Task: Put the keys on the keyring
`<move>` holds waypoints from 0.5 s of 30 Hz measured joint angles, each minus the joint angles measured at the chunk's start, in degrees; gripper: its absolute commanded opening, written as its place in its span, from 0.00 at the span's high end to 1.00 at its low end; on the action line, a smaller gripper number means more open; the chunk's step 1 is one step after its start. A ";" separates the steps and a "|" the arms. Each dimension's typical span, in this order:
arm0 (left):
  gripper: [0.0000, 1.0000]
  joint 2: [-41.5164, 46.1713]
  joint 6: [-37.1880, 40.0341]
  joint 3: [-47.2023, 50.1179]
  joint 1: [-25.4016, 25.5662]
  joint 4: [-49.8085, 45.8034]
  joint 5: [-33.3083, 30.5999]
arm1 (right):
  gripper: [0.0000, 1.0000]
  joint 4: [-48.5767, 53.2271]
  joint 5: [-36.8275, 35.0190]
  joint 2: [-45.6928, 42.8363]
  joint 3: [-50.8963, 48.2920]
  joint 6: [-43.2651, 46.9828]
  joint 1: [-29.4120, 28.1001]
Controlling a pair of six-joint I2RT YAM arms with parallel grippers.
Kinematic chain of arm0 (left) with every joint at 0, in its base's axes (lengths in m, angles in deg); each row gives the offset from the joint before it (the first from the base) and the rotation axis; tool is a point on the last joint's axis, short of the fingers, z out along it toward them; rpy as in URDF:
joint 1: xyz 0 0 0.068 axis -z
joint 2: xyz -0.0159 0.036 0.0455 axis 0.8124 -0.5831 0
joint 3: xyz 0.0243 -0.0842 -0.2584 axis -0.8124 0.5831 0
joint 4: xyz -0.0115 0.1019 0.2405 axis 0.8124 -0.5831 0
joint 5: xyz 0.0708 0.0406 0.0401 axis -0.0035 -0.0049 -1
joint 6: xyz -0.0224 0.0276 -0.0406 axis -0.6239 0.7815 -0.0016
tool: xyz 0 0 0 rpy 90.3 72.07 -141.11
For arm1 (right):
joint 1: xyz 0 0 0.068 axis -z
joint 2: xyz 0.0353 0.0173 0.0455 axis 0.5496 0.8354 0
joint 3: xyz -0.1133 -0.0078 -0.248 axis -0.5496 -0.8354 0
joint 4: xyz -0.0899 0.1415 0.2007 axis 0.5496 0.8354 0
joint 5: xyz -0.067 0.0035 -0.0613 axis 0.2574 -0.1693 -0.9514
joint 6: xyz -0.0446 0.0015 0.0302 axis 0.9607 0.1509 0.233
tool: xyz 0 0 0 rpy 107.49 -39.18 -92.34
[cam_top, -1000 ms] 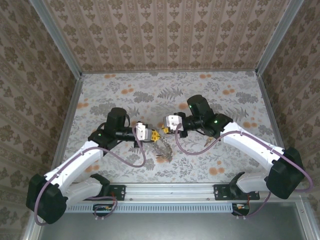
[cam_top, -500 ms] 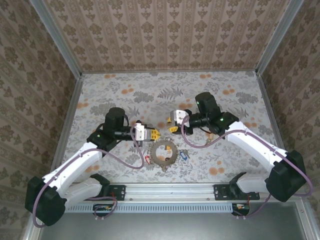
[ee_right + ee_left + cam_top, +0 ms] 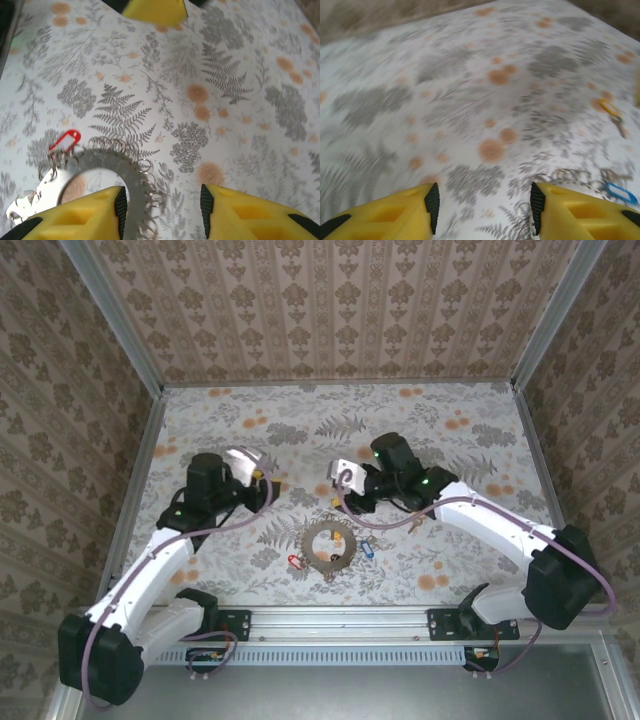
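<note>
Near one keyring (image 3: 100,162), three coloured keys (image 3: 65,140) — left gripper (image 3: 482,200), right gripper (image 3: 160,205), both apart.

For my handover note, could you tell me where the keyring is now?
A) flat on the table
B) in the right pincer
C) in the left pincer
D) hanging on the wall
A: the keyring lies flat on the table; the left pincer and right pincer are open, gripping nothing.
</note>
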 measured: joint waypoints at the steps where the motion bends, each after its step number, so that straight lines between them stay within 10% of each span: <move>1: 0.36 0.94 -2.73 0.00 -1.40 -2.10 -1.40 | 0.58 0.83 -3.19 0.92 1.16 -5.27 -1.14; 8: 0.23 6.40 -14.58 0.02 -8.90 -14.12 -5.55 | 0.60 11.58 -18.05 7.61 12.57 -48.26 -4.39; 15: 0.25 6.16 -18.84 1.86 -14.29 -15.17 -5.18 | 0.61 20.24 -16.81 15.89 17.22 -79.34 -6.05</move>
